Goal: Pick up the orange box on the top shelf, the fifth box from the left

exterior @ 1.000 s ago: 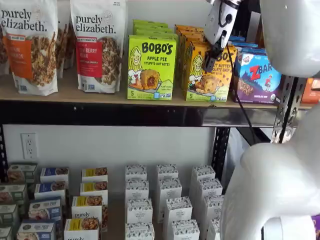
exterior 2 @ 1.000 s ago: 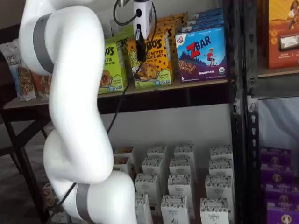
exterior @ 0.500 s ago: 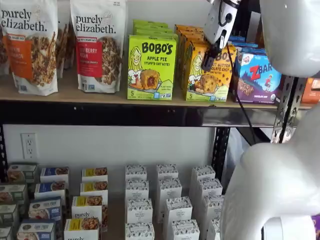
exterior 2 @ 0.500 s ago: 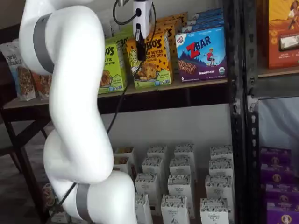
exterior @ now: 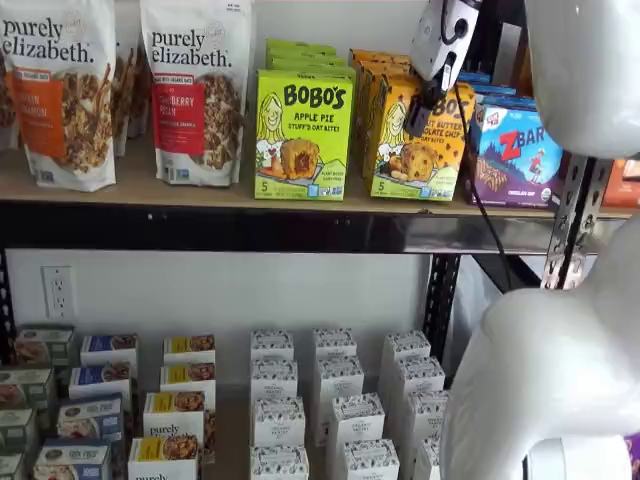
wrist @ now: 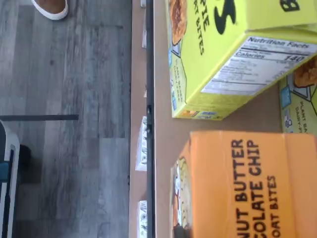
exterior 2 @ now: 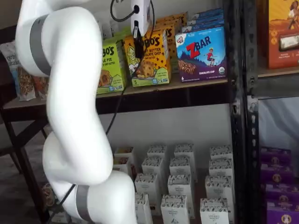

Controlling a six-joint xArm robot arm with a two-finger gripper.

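Gripper (exterior: 425,97): white body with black fingers, seen in both shelf views (exterior 2: 138,44) hanging in front of the upper face of the orange box; whether the fingers are spread, pressed together or pinching the carton cannot be told, as they show side-on with no gap visible.

Orange box (exterior: 417,142): directly behind and below the fingertips, at the front of its row on the top shelf, leaning slightly; in a shelf view (exterior 2: 149,58) its base sits near the shelf's front edge. In the wrist view (wrist: 242,183) its orange top panel reads "NUT BUTTER ... COLATE CHIP ... OAT BITES".

Top shelf (exterior: 180,190): tan board with black front rail, below the gripper; its edge also shows in the wrist view (wrist: 161,119).

Lime-green carton (exterior: 303,135): "BOBO'S APPLE PIE", just beside the orange box on the side away from the ZBar box, apart from the fingers; nutrition panel visible in the wrist view (wrist: 233,54).

ZBar box (exterior: 513,155): blue, just beside the orange box on its other side, lower than the gripper body.

Cable (exterior: 478,190): black, running down from the gripper past the shelf rail.

Granola bags (exterior: 195,90): 2 "purely elizabeth" bags, well apart from the gripper, beyond the lime-green carton.

Small white boxes (exterior: 335,400): lower level, far below the gripper.
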